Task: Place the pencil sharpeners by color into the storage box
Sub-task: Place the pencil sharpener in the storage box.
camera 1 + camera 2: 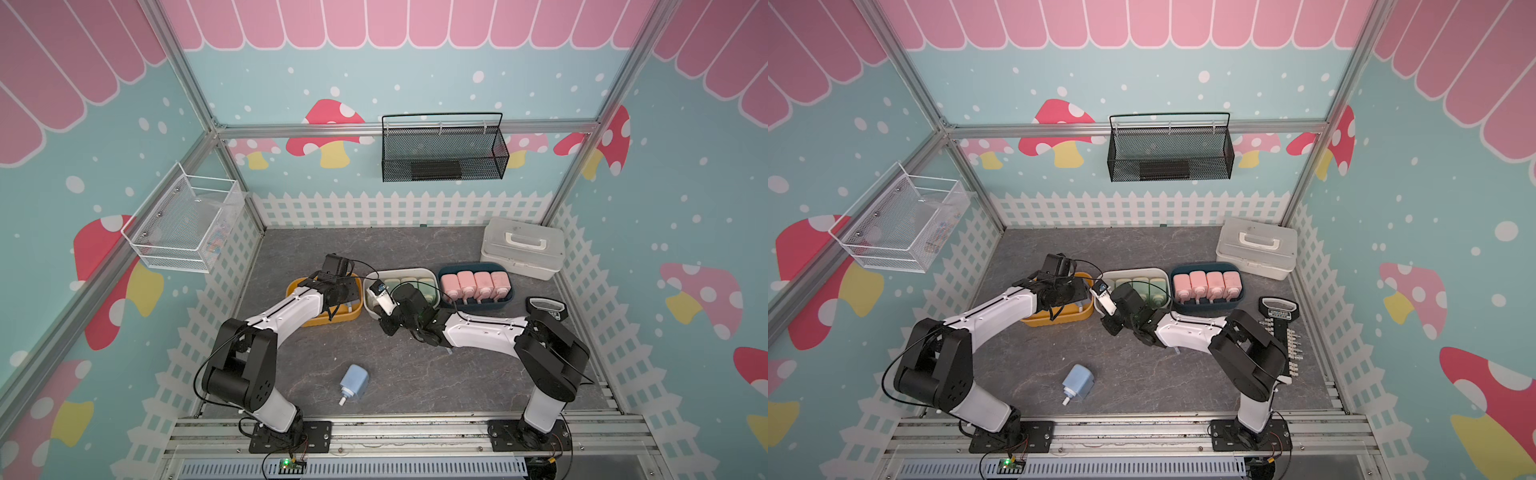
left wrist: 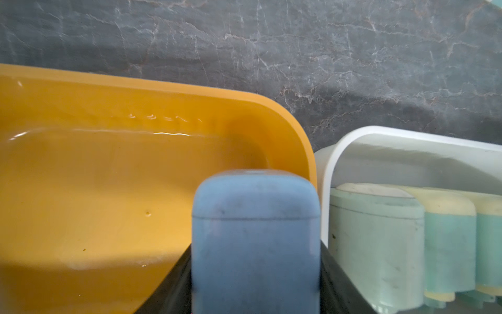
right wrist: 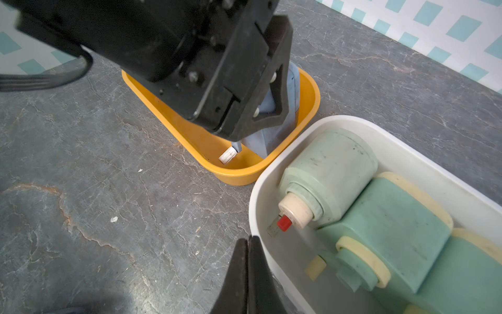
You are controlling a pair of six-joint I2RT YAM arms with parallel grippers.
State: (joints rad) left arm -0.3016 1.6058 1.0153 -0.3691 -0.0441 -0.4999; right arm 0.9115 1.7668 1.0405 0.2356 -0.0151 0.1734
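A: Where is the blue sharpener (image 2: 255, 239) sitting?

B: It is hanging inside the yellow tray (image 2: 163, 89), with the left jaws clamping its two flat sides. Whether it is touching the tray floor, I cannot tell.

A: How is it going to handle?

B: I am judging it light, stiff and smooth, so probably slipping easily. The broad sides are offering the best hold; the thin white stub (image 3: 228, 157) is looking too frail to pinch.

A: And around it?

B: The green sharpeners (image 3: 328, 174) are filling the white tray (image 2: 407, 163) just beside, the pink sharpeners (image 1: 473, 284) the dark blue tray (image 1: 478, 309). A second blue sharpener (image 1: 354, 381) is lying loose on the surface (image 1: 415, 374), well apart. The right jaws are pressing together on nothing, hovering near the white tray.
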